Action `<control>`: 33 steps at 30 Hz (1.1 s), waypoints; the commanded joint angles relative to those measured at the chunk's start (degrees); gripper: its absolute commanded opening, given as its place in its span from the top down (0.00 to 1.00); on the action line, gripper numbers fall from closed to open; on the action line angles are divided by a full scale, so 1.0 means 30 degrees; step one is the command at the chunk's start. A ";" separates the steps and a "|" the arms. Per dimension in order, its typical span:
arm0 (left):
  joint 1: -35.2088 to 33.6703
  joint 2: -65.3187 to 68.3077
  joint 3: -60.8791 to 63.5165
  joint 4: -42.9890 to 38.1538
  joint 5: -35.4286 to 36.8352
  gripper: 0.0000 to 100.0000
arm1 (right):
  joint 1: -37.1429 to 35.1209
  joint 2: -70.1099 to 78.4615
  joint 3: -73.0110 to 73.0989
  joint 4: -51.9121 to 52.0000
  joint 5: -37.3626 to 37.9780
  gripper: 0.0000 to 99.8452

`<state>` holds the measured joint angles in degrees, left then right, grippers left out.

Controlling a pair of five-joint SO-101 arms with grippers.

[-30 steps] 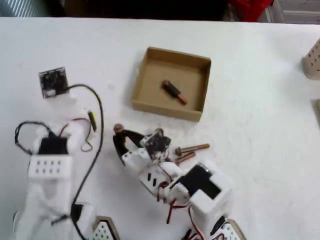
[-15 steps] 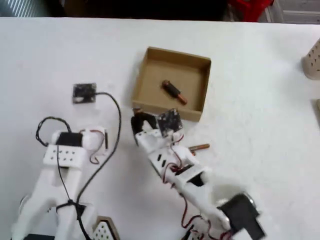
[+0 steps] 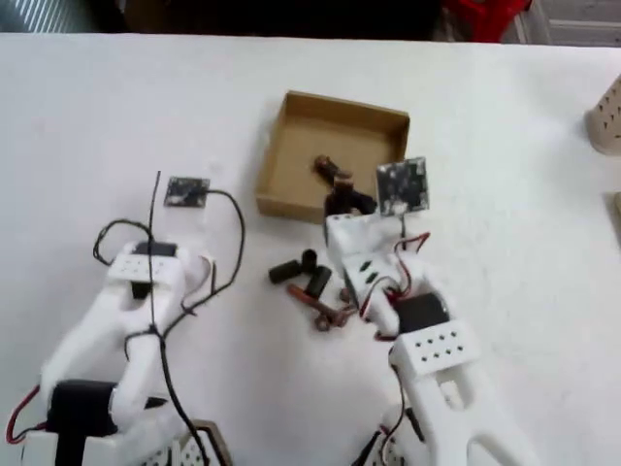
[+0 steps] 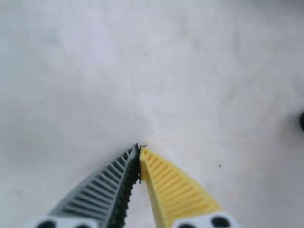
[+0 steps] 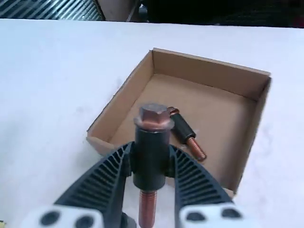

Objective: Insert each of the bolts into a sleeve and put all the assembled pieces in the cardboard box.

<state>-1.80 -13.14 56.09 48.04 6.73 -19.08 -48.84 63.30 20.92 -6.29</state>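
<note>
My right gripper (image 5: 150, 156) is shut on an assembled piece (image 5: 152, 124), a copper bolt through a black sleeve, held upright above the near wall of the cardboard box (image 5: 214, 76). Another assembled piece (image 5: 184, 133) lies on the box floor. In the high view the right gripper (image 3: 347, 202) sits at the front edge of the box (image 3: 291, 202). My left gripper (image 4: 138, 153) is shut with nothing in it, its grey and yellow fingers meeting over bare table. Three loose black sleeves (image 3: 289, 271) (image 3: 317, 282) and copper bolts (image 3: 325, 313) lie in front of the box.
The left arm (image 3: 146, 277) stands left of the loose parts, its cable looping toward the box. A pale perforated object (image 3: 607, 116) is at the table's right edge. White table surface lies open at the left and far side.
The right arm has swung from left of the loose parts up to the box, carrying the assembled piece. The left arm has shifted right and forward. The loose sleeves are now uncovered.
</note>
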 commanded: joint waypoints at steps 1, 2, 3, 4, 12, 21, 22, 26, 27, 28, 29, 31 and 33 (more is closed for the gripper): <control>-0.0190 0.0278 -0.1084 0.0352 -0.0234 0.97 | 0.1187 0.0982 -0.3487 0.1216 -0.0088 0.98; -0.0190 0.0278 -0.1084 0.0352 -0.0234 0.97 | 0.1538 0.1744 -0.4425 0.1685 -0.0088 0.98; -0.0190 0.0278 -0.1084 0.0352 -0.0234 0.97 | 0.1890 0.2652 -0.5480 0.2242 -0.0059 0.98; -0.0190 0.0278 -0.1084 0.0352 -0.0234 0.97 | 0.2271 0.3648 -0.6652 0.2828 0.0088 0.98; -0.0190 0.0278 -0.1084 0.0352 -0.0264 0.97 | 0.4000 1.2088 -1.6586 0.7780 0.3839 0.98; -0.0190 0.0278 -0.1084 0.0322 -0.0264 0.97 | 0.3736 2.0469 -2.4059 0.8513 0.6564 0.98; -0.0190 0.0278 -0.1084 0.0293 -0.0264 0.97 | 0.3590 2.1348 -2.4674 0.8777 0.6652 0.98; -0.0190 0.0278 -0.1084 0.0293 -0.0264 0.97 | 0.3062 2.4454 -2.7341 1.0037 0.6623 0.98; -0.0190 0.0278 -0.1084 0.0264 -0.0264 0.97 | 0.3033 2.5158 -2.8015 1.0242 0.6564 0.98; -0.0190 0.0278 -0.1084 0.0264 -0.0264 0.97 | 0.3033 2.5861 -2.8689 1.0359 0.6535 0.98; -0.0190 0.0278 -0.1084 0.0234 -0.0264 0.97 | 0.3004 2.6505 -2.9304 1.0359 0.6535 0.97; -0.0190 0.0278 -0.1084 0.0234 -0.0264 0.97 | 0.3004 2.7590 -3.0242 1.0388 0.6505 0.93; -0.0190 0.0278 -0.1084 0.0234 -0.0264 0.97 | 0.3004 2.8381 -3.0886 1.0623 0.6359 0.86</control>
<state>-1.80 -12.44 55.21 48.48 6.64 -9.41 35.56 -23.12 52.04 12.62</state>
